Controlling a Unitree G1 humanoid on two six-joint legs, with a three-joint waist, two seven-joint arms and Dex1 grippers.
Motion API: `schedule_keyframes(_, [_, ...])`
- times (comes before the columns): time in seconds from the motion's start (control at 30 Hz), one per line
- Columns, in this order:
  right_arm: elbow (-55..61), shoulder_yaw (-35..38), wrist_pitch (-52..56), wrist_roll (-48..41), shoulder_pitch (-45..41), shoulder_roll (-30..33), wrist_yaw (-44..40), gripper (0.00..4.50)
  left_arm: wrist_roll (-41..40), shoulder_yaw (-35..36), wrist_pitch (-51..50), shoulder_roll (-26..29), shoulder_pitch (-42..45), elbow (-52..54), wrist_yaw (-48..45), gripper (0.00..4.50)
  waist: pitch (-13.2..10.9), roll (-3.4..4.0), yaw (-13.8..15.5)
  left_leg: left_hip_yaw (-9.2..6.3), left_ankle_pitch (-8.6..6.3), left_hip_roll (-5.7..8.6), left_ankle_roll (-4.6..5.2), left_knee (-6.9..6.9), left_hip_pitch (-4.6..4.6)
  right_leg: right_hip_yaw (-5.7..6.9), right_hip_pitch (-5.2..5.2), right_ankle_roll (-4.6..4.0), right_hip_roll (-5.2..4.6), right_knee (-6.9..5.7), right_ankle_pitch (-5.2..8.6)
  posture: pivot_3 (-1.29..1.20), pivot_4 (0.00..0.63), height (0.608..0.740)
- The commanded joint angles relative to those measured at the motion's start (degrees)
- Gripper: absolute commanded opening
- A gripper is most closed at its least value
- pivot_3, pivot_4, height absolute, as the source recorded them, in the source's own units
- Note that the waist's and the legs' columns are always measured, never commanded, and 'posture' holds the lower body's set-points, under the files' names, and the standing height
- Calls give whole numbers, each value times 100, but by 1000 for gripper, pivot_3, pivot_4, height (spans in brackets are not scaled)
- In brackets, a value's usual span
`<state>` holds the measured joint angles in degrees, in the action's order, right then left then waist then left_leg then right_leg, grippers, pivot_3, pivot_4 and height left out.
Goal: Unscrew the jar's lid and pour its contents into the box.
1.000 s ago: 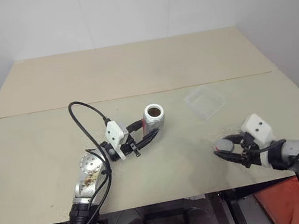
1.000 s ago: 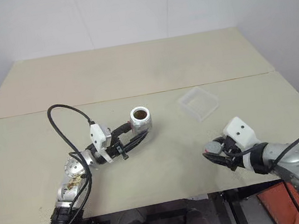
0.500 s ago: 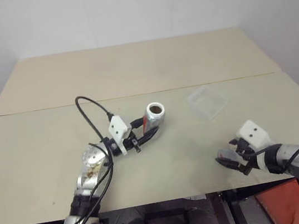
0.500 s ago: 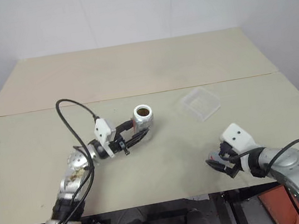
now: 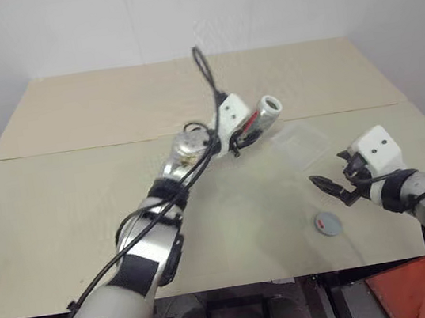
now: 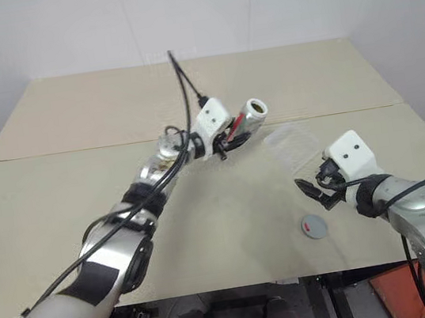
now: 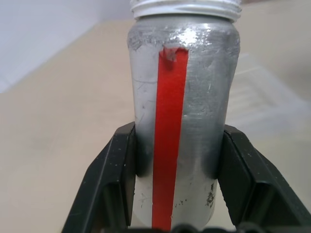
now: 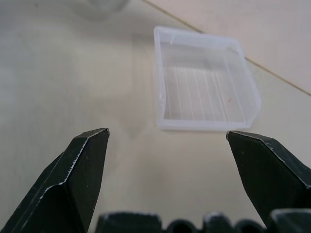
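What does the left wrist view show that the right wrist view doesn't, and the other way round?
Left wrist view alone: the silver jar with its red stripe and open threaded mouth, clamped between the left gripper's fingers. Right wrist view alone: the right gripper's black fingers spread wide, nothing between them. Both: the clear plastic box and the tan table.
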<state>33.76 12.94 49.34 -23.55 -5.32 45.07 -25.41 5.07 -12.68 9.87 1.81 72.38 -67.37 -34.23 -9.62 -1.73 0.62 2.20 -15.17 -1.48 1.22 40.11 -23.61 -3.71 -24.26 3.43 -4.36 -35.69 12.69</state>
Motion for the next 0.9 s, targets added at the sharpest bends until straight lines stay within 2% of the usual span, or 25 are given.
schedule_keyframes(0.03, [345,309,63,72,108,-57,173,4479,711,-348,318,-180,587,-533,890,2017,0,0,3,-1,-1,1,1,-1,-2,0,0,2,-1,1,1,0,150,740])
schedule_keyframes(0.2, [566,390,103,111,242,-184,343,4479,2061,-1289,499,-359,1149,-955,2182,2017,-1,-2,4,-1,-1,6,2,-7,-6,0,-5,4,-4,5,2,0,150,740])
schedule_keyframes(0.27, [693,429,128,109,307,-223,393,4479,2807,-1908,589,-404,1369,-1052,2807,2017,-1,-2,10,-1,-1,7,1,-8,-9,0,-7,5,-4,5,3,0,150,740])
schedule_keyframes(0.4, [948,555,243,70,485,-323,481,4479,3643,-2575,700,-543,1632,-1169,3490,2017,-1,-2,20,-2,-1,11,1,-9,-15,0,-10,8,-7,8,4,0,150,740])
schedule_keyframes(0.6, [1315,725,476,17,677,-571,691,4479,5370,-4148,597,-650,1964,-1321,4556,2017,-2,-4,16,-2,-1,14,1,-11,-17,0,-10,10,-8,12,5,0,150,740])
schedule_keyframes(0.77, [1471,706,601,87,781,-745,863,4479,6010,-4693,552,-749,2061,-1382,4926,2017,-2,-4,12,-1,-1,13,1,-14,-17,-1,-15,11,-8,8,6,0,150,740])
schedule_keyframes(0.9, [1601,794,666,28,783,-862,939,4479,6105,-4703,508,-743,2062,-1408,4808,2017,-2,-3,11,0,-1,13,1,-14,-17,-2,-17,11,-9,5,6,0,150,740])
